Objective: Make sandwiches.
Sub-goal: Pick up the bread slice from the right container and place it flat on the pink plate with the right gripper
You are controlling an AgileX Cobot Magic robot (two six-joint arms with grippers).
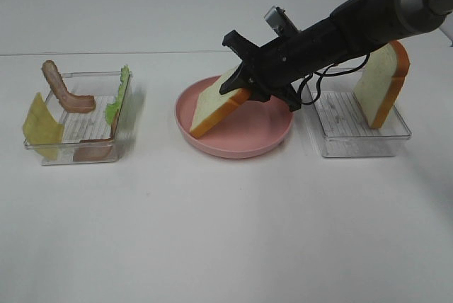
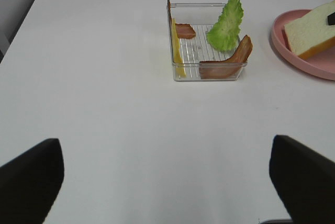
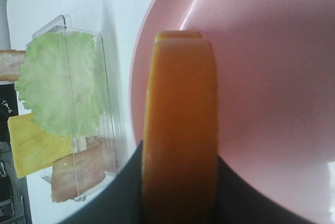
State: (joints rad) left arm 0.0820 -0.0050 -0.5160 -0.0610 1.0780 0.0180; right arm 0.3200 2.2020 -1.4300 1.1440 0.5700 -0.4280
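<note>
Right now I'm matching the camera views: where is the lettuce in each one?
Exterior high: lettuce leans on the left tray's plate-side wall.
Left wrist: lettuce stands in that tray.
Right wrist: lettuce behind the tray wall, beside the plate.
Shared landmark: pink plate.

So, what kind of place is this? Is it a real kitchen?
Probably not a kitchen, more likely a robot test bench. The table is plain white, food that looks like toys is sorted into two clear trays, and a robot arm holds a tilted bread slice at a pink plate.
</note>
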